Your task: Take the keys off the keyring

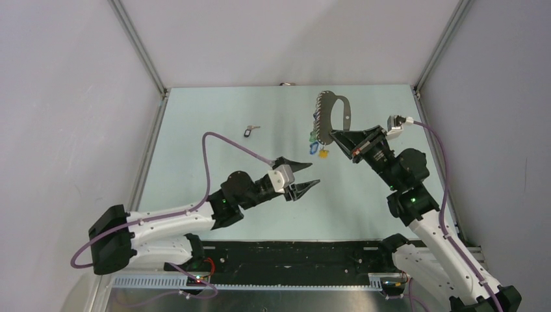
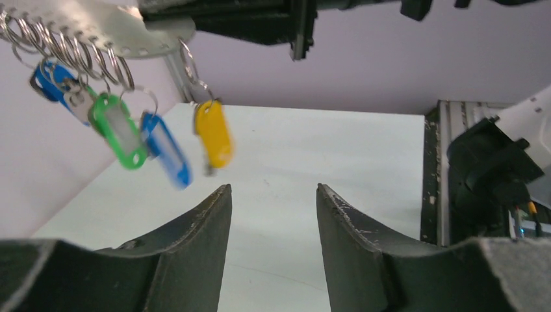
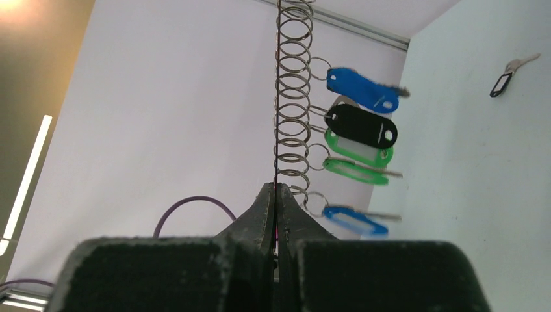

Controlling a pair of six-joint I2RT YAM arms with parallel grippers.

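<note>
My right gripper (image 1: pixel 334 135) was clamped hard on the keyring (image 1: pixel 329 107), jaws pressed flat together on its thin edge, and the keyring hung in the air above the table (image 1: pixel 214 179). Below the keyring swung the keys (image 1: pixel 317 145), each on its own wire ring threaded along the keyring's side. From the keyring's far end toward my grip I counted a blue tag (image 3: pixel 360 90), a black tag (image 3: pixel 360 127), two green tags (image 3: pixel 354 162) and a second blue one (image 3: pixel 354 220). A yellow tag (image 2: pixel 214 133) dangled a little apart from the rest, at the end of the keyring nearest my right jaws (the tags were blurred in my left wrist view, so I couldn't read the blades there). My left gripper (image 1: pixel 313 172) sat lower than the keyring and on its near left side. Its jaws were apart with nothing between them, and the tips pointed up at the hanging tags without touching any. Out on the table, well to the left of the keyring, lay one loose key (image 1: pixel 251 130) with a small dark tag, off the keyring altogether.
</note>
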